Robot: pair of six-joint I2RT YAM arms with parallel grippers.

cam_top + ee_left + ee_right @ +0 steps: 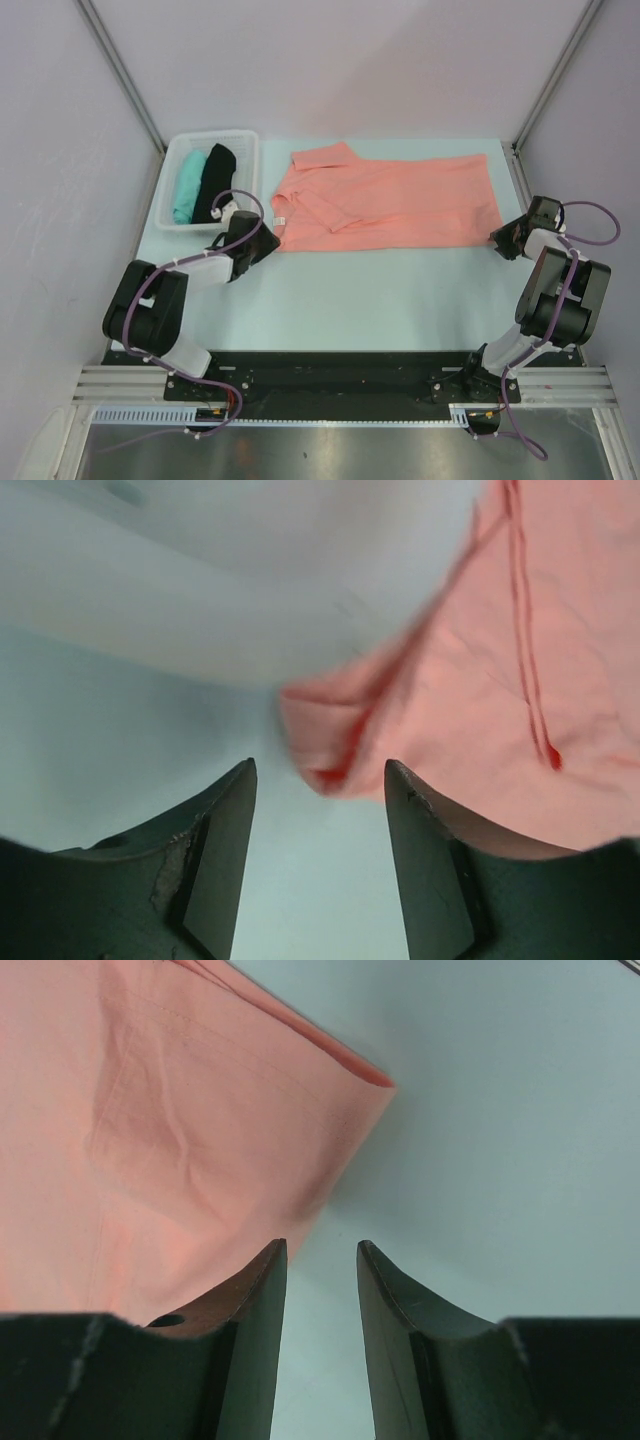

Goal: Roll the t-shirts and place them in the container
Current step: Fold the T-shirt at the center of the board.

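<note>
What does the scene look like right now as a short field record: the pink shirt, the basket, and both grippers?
shirt on table: salmon-pink cloth t-shirt, folded lengthwise, lying flat, not yet rolled, collar end on the left
basket: white plastic basket at the far left, holding a rolled teal t-shirt and a rolled black t-shirt
left: left gripper open, empty, at the pink shirt's collar-end near corner
right: right gripper open, empty, at the hem-end near corner

Black-and-white arms (150, 310) carry purple cables (256, 211) — the end effector fingers (215, 850) are dark.
</note>
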